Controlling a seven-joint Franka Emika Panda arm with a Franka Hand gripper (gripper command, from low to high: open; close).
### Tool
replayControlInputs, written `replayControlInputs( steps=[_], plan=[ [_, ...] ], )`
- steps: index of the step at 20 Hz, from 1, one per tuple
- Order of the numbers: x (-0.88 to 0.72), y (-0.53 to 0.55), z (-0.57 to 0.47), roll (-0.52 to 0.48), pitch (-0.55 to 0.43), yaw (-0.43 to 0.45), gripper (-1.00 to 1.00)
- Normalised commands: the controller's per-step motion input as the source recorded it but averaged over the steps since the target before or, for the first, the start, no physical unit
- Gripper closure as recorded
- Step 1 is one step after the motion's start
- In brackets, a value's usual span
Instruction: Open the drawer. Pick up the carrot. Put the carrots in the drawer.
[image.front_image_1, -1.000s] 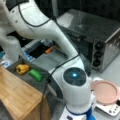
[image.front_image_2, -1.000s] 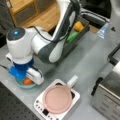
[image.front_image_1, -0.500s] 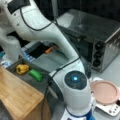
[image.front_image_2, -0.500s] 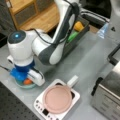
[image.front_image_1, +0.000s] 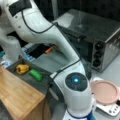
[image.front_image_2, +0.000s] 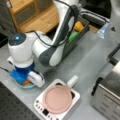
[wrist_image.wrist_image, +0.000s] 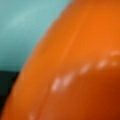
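My pincer (image.front_image_2: 26, 81) sits low on the carrot (wrist_image.wrist_image: 75, 70); I can't tell its grip, so the carrot might slip.

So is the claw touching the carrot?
Cannot tell. In a front view the claw sits low over the carrot, hiding any contact; the wrist view shows only carrot up close, no fingers.
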Motion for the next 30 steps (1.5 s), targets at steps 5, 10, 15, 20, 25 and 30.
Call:
replayControlInputs(
  steps=[5, 10, 15, 20, 25, 30],
  plan=[
    [0.08, -0.15, 0.07, 0.088, 0.051, 0.055, 1.0],
    [0.01, -0.09, 0.22, 0.066, 0.086, 0.036, 1.0],
    [-0.01, -0.02, 0.19, 0.046, 0.095, 0.017, 1.0],
    [0.0, 0.0, 0.08, 0.035, 0.079, 0.013, 1.0],
    [0.01, 0.0, 0.07, 0.034, 0.072, 0.002, 1.0],
    [-0.01, 0.06, 0.15, 0.046, 0.062, -0.018, 1.0]
  ],
)
